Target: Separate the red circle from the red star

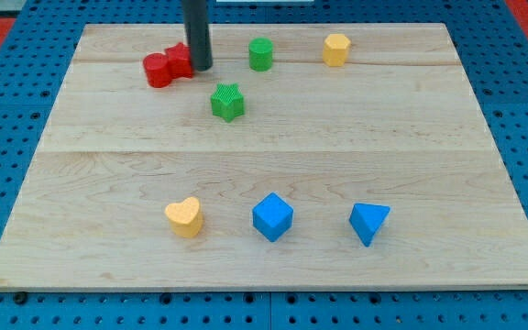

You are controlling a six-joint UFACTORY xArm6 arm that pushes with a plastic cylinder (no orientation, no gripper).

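A red circle (159,71) and a red star (179,60) lie touching each other near the view's top left of the wooden board (264,156). The star is on the circle's right side, a little higher in the view. My tip (200,67) stands right against the star's right side, and the rod partly hides the star's right edge. The tip is apart from the circle.
A green star (228,101) lies just below and right of my tip. A green cylinder (260,53) and a yellow hexagon (336,49) sit along the top. A yellow heart (184,216), a blue cube (272,216) and a blue triangle (368,222) line the bottom.
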